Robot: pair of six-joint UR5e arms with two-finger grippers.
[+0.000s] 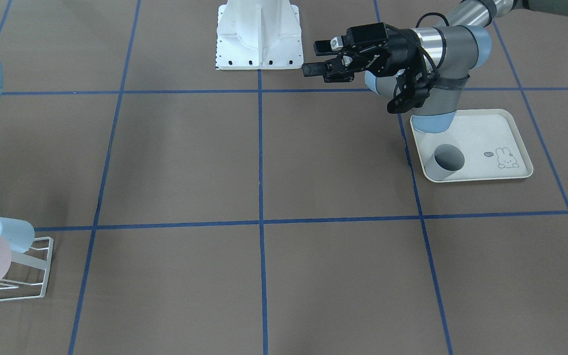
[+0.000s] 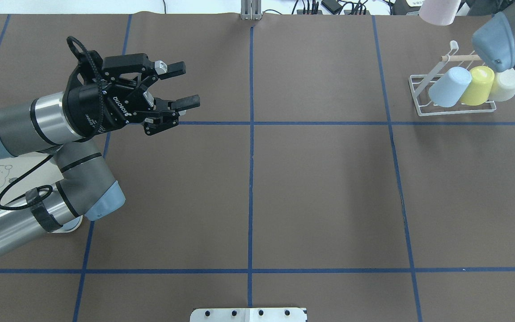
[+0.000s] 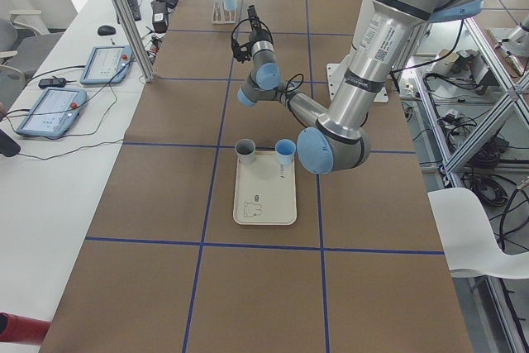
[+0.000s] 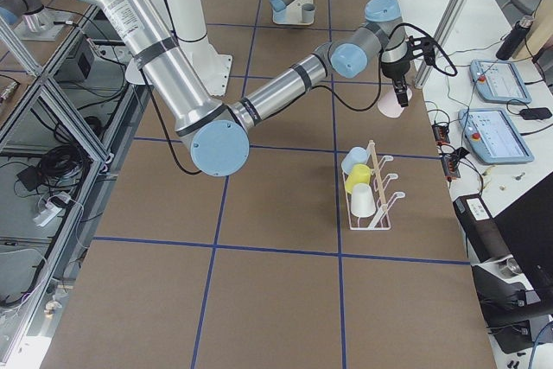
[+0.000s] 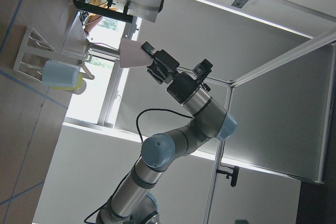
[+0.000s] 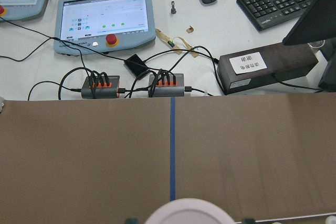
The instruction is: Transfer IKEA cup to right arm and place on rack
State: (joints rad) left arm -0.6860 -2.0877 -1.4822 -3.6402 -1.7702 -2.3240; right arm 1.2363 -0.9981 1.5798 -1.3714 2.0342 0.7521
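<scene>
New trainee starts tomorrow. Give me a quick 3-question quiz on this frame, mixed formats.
1. True or false: the left gripper is holding a cup.
2. Multiple choice: how many cups sit on the rack? A: one. B: three. C: five.
3. Fill in: the held cup in the right gripper is ____ in colour.

Key:
1. False. Its fingers are spread open with nothing between them.
2. B. The cups are blue, yellow and cream.
3. Pink.
</scene>
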